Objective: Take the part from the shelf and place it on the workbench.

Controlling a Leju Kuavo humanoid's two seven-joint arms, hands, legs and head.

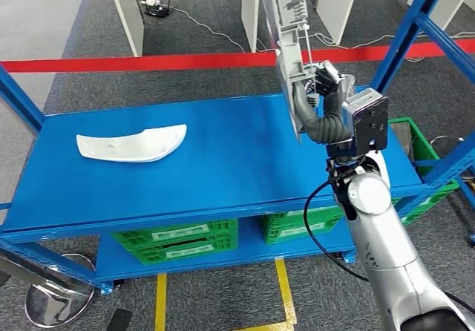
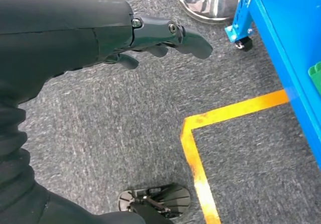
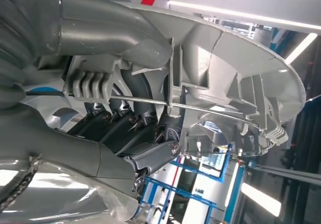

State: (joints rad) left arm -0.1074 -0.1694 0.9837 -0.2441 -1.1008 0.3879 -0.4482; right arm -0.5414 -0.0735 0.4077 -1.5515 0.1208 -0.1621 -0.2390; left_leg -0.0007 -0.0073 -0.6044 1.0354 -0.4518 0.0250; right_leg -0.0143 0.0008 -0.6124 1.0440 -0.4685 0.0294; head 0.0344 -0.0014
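One grey ribbed part (image 1: 286, 45) is held upright above the right end of the blue shelf (image 1: 224, 160), the right hand (image 1: 322, 97) gripping its lower portion with fingers (image 3: 151, 156) curled tight around it. Well to the left on the same shelf lies a white curved piece (image 1: 131, 143). Down by the grey carpet (image 2: 125, 128), the left hand (image 2: 113, 33) holds nothing, its fingers (image 2: 189, 38) loosely bent.

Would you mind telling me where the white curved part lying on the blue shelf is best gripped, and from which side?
Probably at the middle of the white curved part, from above. It lies flat on the blue shelf, long and thin with tapered ends, so fingers likely span its narrow width best there, with open shelf on both long edges.
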